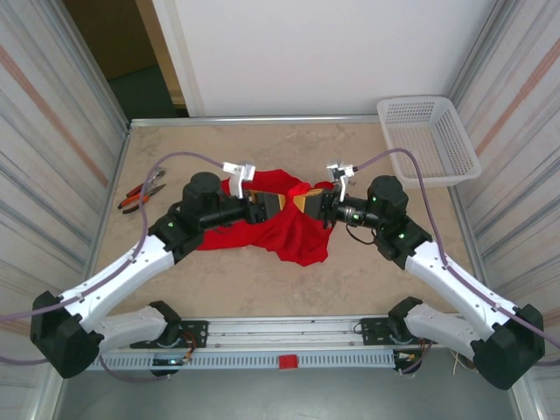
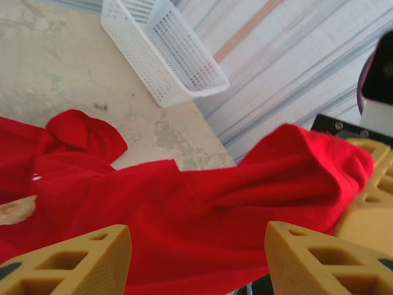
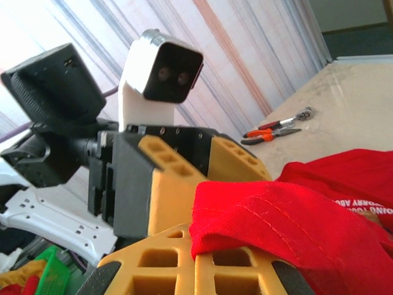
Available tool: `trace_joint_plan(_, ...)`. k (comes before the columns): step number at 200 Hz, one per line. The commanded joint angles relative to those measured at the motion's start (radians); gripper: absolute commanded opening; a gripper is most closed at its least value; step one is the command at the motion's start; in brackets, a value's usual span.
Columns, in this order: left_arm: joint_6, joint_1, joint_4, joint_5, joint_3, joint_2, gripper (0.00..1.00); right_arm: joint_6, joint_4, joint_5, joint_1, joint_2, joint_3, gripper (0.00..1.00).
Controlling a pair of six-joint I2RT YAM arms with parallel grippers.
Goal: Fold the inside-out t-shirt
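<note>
The bright red inside-out t-shirt (image 1: 293, 236) lies crumpled at the table's middle, between the two arms. My right gripper (image 1: 311, 203) is shut on a stitched hem of the shirt (image 3: 319, 227), which drapes over its closed fingertips (image 3: 206, 255). My left gripper (image 1: 262, 207) faces it at close range, jaws wide open. In the left wrist view its fingers (image 2: 73, 261) stand far apart with red cloth (image 2: 184, 209) stretched just beyond them. A pale printed patch (image 2: 15, 210) shows at the far left of that view. White lettering (image 3: 368, 212) shows on the cloth.
A white plastic basket (image 1: 429, 136) stands at the table's back right corner. Orange-handled pliers (image 1: 140, 194) and a small metal tool lie near the left edge. Striped walls close in both sides. Bare tabletop (image 1: 219, 280) lies in front of the shirt.
</note>
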Motion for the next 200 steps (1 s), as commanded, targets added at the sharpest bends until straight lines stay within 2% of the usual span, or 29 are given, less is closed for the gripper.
trace_joint_plan(1, 0.023, -0.036, 0.141, 0.011, -0.048, 0.021, 0.62, 0.026, 0.007, 0.041, -0.019, -0.029, -0.008, 0.0)
trace_joint_plan(22, 0.055, -0.052, 0.167, 0.034, -0.03, 0.07, 0.62, 0.035, 0.006, 0.048, -0.037, -0.031, 0.017, 0.0)
trace_joint_plan(34, 0.059, -0.056, 0.162, 0.036, 0.012, 0.115, 0.57, 0.033, 0.001, 0.043, -0.047, -0.024, 0.05, 0.0)
trace_joint_plan(38, 0.062, -0.057, 0.163, 0.038, 0.029, 0.128, 0.52, 0.032, -0.001, 0.041, -0.049, -0.021, 0.064, 0.0)
trace_joint_plan(42, 0.063, -0.057, 0.163, 0.038, 0.044, 0.14, 0.42, 0.03, -0.007, 0.04, -0.053, -0.017, 0.078, 0.0)
trace_joint_plan(53, 0.08, -0.056, 0.135, 0.019, 0.099, 0.162, 0.09, 0.022, -0.034, 0.051, -0.064, -0.008, 0.122, 0.0)
trace_joint_plan(57, 0.09, -0.056, 0.121, 0.008, 0.12, 0.166, 0.0, 0.016, -0.046, 0.058, -0.07, -0.007, 0.139, 0.0)
trace_joint_plan(86, 0.162, -0.005, 0.017, -0.058, 0.27, 0.146, 0.0, -0.014, -0.174, 0.186, -0.142, 0.038, 0.294, 0.0)
trace_joint_plan(100, 0.178, 0.052, -0.023, -0.021, 0.353, 0.151, 0.0, 0.019, -0.182, 0.186, -0.21, 0.093, 0.375, 0.0)
trace_joint_plan(103, 0.183, 0.064, -0.037, -0.007, 0.372, 0.151, 0.04, 0.031, -0.176, 0.175, -0.225, 0.104, 0.389, 0.0)
trace_joint_plan(117, 0.217, 0.102, -0.124, -0.034, 0.436, 0.132, 0.39, 0.072, -0.163, 0.127, -0.276, 0.139, 0.463, 0.0)
trace_joint_plan(131, 0.246, 0.139, -0.198, -0.116, 0.426, 0.087, 0.56, 0.076, -0.187, 0.095, -0.3, 0.16, 0.537, 0.0)
trace_joint_plan(148, 0.237, 0.194, -0.301, -0.223, 0.338, 0.034, 0.62, 0.066, -0.225, 0.077, -0.312, 0.165, 0.591, 0.0)
trace_joint_plan(167, 0.164, 0.237, -0.326, -0.268, 0.133, -0.023, 0.63, 0.045, -0.257, 0.065, -0.315, 0.152, 0.594, 0.0)
trace_joint_plan(184, 0.077, 0.23, -0.326, -0.303, -0.031, -0.056, 0.64, 0.034, -0.264, 0.071, -0.318, 0.129, 0.557, 0.0)
trace_joint_plan(200, -0.007, 0.165, -0.287, -0.363, -0.168, -0.068, 0.65, 0.032, -0.262, 0.084, -0.32, 0.111, 0.519, 0.0)
